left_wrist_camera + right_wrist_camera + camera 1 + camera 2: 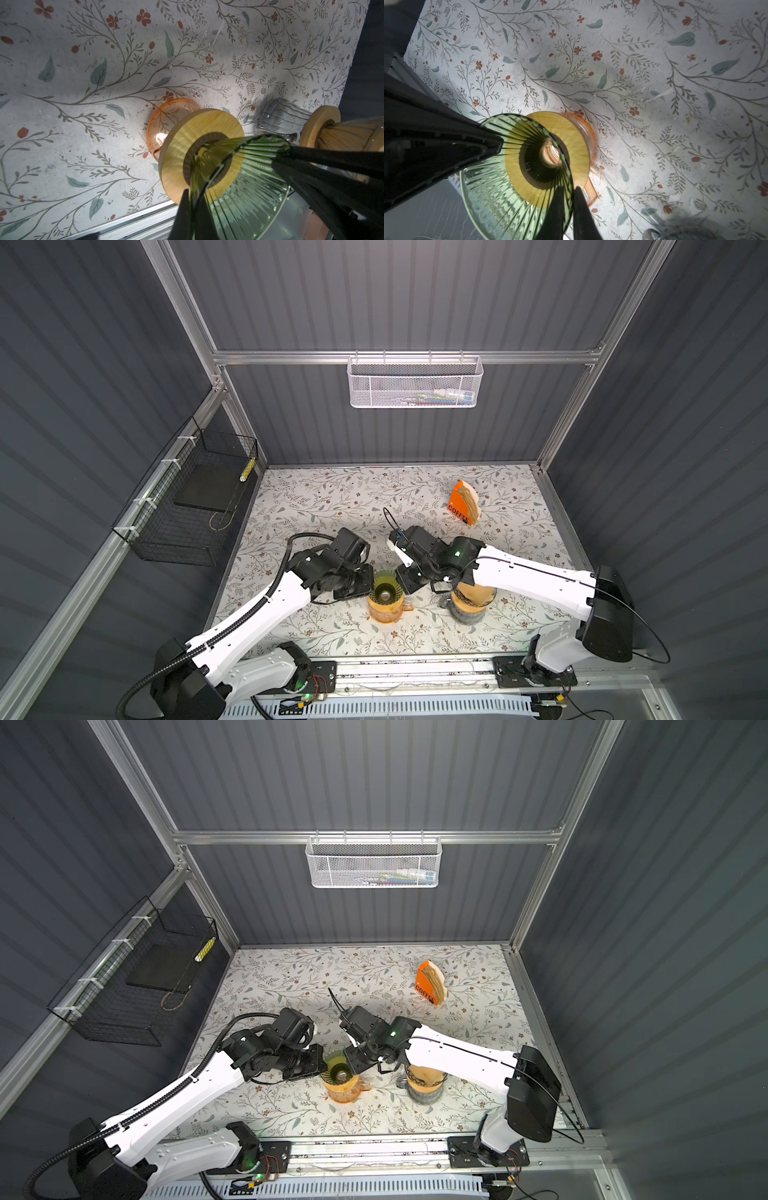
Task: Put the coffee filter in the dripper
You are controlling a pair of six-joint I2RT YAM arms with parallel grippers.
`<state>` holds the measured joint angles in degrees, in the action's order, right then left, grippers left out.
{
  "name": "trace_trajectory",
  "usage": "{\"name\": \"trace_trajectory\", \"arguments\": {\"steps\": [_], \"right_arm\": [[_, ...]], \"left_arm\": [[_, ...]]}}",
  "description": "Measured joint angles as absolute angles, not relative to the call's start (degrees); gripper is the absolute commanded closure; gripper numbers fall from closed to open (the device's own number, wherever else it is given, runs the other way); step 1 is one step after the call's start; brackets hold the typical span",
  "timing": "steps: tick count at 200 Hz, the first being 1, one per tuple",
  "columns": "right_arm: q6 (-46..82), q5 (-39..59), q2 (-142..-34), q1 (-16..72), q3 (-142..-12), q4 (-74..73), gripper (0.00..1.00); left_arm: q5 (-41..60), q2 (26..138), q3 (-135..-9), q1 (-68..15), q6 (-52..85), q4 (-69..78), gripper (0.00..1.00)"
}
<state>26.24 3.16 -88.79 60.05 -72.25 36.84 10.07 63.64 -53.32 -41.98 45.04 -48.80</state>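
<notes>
Straddling one green dripper (386,593): two tools (192,199) (569,194)

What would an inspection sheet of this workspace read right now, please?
Surface: floral table, scuffed.
Job's things: green dripper on orange carafe, no filter inside; filter holder upright at the back.
Clutter: second dripper, tan inside, on clear jug.
Grippers: left gripper and right gripper both shut on the green dripper's rim.
Cables: black conduit on left arm; thin cable along right arm.
Surroundings: white basket and black wire basket on the walls.
</notes>
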Motion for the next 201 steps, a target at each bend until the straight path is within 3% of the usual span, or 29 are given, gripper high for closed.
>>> {"name": "trace_trajectory", "arguments": {"steps": [201], "right_arm": [[24.4,2.74,-89.76,60.05,-73.95,38.87,0.86]], "left_arm": [[9.26,64.75,-54.63,-42.04,42.65,-49.23,1.0]]}}
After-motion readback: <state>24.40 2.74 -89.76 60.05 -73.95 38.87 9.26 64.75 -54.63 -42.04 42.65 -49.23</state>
